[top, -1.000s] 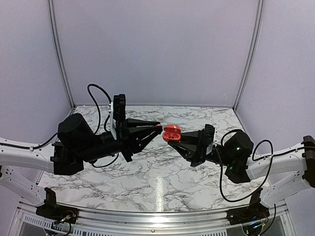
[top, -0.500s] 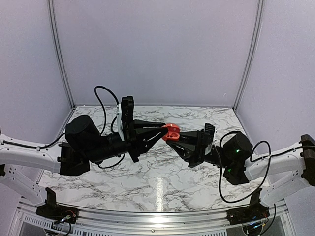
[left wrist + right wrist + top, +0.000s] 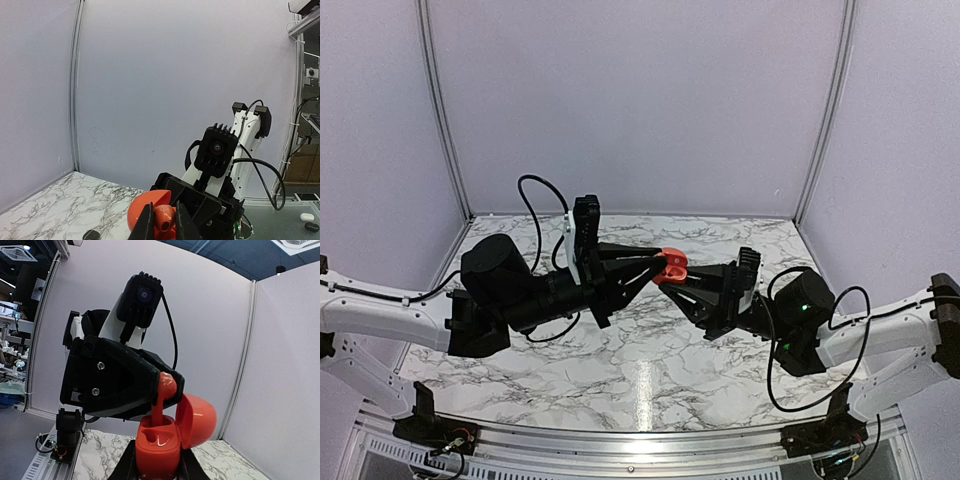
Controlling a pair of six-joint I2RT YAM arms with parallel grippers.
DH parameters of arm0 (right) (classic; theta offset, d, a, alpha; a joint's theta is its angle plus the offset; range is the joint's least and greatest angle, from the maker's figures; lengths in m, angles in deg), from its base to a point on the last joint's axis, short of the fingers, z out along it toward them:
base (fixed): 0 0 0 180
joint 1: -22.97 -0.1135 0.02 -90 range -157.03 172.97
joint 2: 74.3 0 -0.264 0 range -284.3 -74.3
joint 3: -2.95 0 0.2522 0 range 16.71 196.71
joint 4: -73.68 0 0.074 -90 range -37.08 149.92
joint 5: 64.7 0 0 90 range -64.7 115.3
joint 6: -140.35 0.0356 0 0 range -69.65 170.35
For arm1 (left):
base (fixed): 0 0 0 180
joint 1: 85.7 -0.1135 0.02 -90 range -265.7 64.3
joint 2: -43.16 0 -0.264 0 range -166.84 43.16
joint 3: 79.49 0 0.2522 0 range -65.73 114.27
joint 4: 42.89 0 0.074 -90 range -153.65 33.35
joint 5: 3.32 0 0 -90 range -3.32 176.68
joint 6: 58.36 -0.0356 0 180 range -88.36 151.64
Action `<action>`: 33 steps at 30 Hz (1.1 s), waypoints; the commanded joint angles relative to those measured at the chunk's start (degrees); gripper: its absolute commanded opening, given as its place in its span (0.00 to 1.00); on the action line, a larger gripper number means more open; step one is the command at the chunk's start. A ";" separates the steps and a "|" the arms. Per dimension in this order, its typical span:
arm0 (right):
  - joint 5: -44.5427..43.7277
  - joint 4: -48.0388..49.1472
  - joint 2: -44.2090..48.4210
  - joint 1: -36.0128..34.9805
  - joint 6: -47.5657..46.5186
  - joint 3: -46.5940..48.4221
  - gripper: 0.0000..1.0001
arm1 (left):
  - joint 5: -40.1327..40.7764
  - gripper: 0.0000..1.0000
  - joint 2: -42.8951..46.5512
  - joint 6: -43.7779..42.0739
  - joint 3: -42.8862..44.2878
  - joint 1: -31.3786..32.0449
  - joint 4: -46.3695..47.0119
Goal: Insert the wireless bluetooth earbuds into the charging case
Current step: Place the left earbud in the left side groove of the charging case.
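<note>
both arms meet above the middle of the marble worktop (image 3: 620,350), tips facing each other, well clear of its surface.

the right tool (image 3: 156,466) is clamped on the red charging case (image 3: 155,450), one finger against each side of the lower half. the case stands upright and open, its domed lid (image 3: 197,420) swung back to the side on its hinge. from above, the case (image 3: 672,265) shows as a small red spot right where the two tools come together.

the left tool (image 3: 162,223) is closed on a red earbud (image 3: 164,220), pinching the rounded head between its fingertips (image 3: 145,226). in the right wrist view the earbud (image 3: 165,387) hangs stem-down from the left tool (image 3: 169,385), the stem reaching into the near socket of the case body; the head sits above the rim, not seated. whether the stem tip touches the bottom of the socket cannot be told.

in the left wrist view the lid of the case (image 3: 142,207) curves up just behind the earbud, with the right arm's wrist camera (image 3: 216,150) beyond it.

a small dark thing (image 3: 91,234) is at the bottom edge of the left wrist view; too little of it shows to say what it is.
</note>
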State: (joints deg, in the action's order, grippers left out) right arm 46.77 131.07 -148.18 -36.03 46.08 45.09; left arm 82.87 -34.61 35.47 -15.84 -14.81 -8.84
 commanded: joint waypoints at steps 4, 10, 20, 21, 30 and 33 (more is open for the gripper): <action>-1.50 3.56 0.24 -0.50 1.53 2.73 0.00 | -0.71 0.00 -1.93 1.33 2.49 0.30 1.85; -3.30 5.95 0.04 -0.50 2.60 2.46 0.00 | -1.20 0.01 -2.55 2.33 2.71 0.30 2.28; -2.37 9.09 0.14 -0.48 3.32 2.63 0.00 | 5.27 0.06 -2.56 4.36 1.21 0.30 2.31; -2.07 9.00 0.27 -0.48 3.19 2.63 0.00 | 6.86 0.06 -2.53 4.80 1.07 0.23 2.29; -2.28 8.25 1.39 -0.49 1.49 2.62 0.00 | 8.61 0.07 -2.84 6.97 0.72 0.12 2.24; -2.09 7.91 1.40 -0.49 0.84 2.89 0.00 | 8.70 0.06 -2.94 7.09 0.52 0.12 1.99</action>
State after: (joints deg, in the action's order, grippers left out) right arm 43.97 133.91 -148.34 -36.05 48.09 45.09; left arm 87.92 -36.58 41.90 -14.46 -14.08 -6.50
